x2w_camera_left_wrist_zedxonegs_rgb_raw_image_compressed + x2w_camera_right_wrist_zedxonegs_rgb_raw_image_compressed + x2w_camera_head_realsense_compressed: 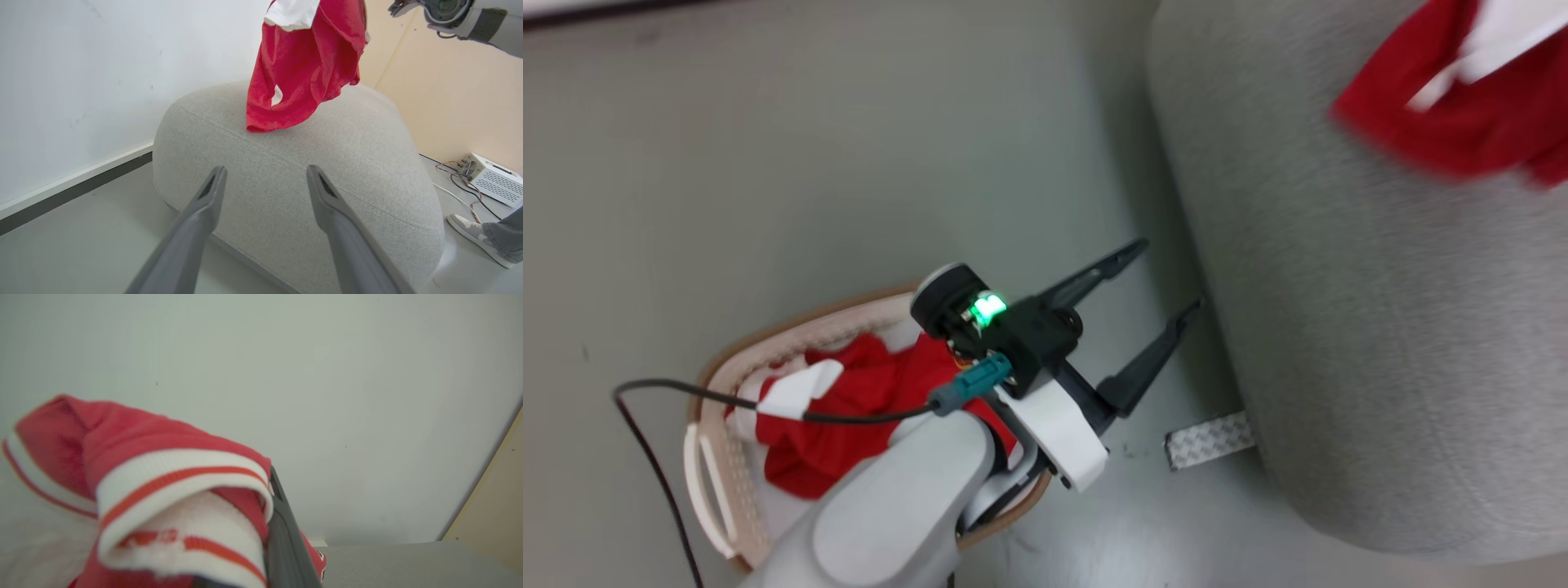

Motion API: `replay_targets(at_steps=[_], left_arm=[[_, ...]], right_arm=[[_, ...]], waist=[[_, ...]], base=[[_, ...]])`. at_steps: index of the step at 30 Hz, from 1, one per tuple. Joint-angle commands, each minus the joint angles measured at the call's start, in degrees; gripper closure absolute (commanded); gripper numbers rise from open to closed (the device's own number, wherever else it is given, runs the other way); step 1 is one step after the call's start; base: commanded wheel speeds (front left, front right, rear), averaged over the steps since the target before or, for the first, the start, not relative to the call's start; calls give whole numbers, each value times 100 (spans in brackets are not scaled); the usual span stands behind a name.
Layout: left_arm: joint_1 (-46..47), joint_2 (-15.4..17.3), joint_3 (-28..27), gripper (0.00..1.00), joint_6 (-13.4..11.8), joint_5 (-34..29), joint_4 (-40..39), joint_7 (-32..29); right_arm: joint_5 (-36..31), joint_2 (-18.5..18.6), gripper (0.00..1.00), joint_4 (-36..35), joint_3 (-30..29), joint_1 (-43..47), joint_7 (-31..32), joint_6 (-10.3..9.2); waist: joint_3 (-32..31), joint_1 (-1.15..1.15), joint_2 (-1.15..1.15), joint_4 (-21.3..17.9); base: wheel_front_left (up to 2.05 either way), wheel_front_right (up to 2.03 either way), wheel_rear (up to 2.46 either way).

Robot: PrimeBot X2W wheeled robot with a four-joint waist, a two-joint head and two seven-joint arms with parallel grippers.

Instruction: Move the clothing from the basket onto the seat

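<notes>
The cream basket [792, 322] with a brown rim stands on the floor at the lower left, and red and white clothing [849, 416] lies bunched inside it. My left gripper [1170, 273] hovers open and empty just past the basket, pointing at the grey seat [1380, 327]. From the left wrist its fingers [204, 204] frame the seat [347, 171]. A red garment [302, 69] hangs over the seat, its hem touching the cushion. My right gripper [263, 498] is shut on this clothing [171, 490], which drapes over its fingers. The same garment [1445, 122] shows blurred at the top right.
A silver tape strip [1207, 439] lies on the floor by the seat's base. A black cable [654, 457] loops beside the basket. Behind the seat is a white wall with a dark baseboard [73, 183]. A white box [490, 179] with wires and a person's shoe [474, 232] are right of the seat.
</notes>
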State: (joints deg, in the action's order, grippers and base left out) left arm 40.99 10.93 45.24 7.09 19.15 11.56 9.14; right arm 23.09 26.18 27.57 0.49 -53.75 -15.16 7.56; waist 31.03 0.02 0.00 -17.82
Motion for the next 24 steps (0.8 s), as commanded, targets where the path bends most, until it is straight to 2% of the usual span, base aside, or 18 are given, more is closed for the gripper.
replay_targets(at_steps=[1,4,8,14,15,16,17,18,24], left_arm=[[82,57,-35,0,1,-7,-33,31],[116,86,-90,0,-44,17,-68,79],[38,154,-101,0,-67,51,-81,110],[-168,226,-107,0,-138,142,-9,183],[-192,237,-104,0,-146,151,-6,195],[-228,253,-103,0,-146,165,8,193],[-257,267,-106,0,-156,179,21,198],[-267,271,-109,0,-163,190,32,194],[-374,349,-259,0,-287,245,129,331]], right_arm=[[-95,74,100,112,-168,-207,0,-14],[-387,262,100,446,-749,-656,1,-14],[-882,324,100,1051,-1342,-909,2,-14],[-1529,-183,100,1727,-1900,-516,2,-14],[-1605,-291,95,1748,-1978,-442,1,-14],[-1655,-430,74,1762,-2053,-333,2,-14],[-1724,-566,32,1747,-2125,-219,2,-14],[-1793,-681,0,1709,-2165,-105,2,-13],[-1932,-1211,0,1088,-2128,662,2,-14]], waist=[[426,-2,0,285],[602,-2,0,391],[770,-2,0,508],[796,-2,0,511],[783,-2,0,498],[759,-2,0,482],[735,-2,0,462],[706,-2,0,441],[342,-2,0,329]], base=[[0,0,0],[0,0,0],[0,0,0],[0,0,0],[0,0,0],[0,0,0],[0,0,0],[0,0,0],[0,0,0]])
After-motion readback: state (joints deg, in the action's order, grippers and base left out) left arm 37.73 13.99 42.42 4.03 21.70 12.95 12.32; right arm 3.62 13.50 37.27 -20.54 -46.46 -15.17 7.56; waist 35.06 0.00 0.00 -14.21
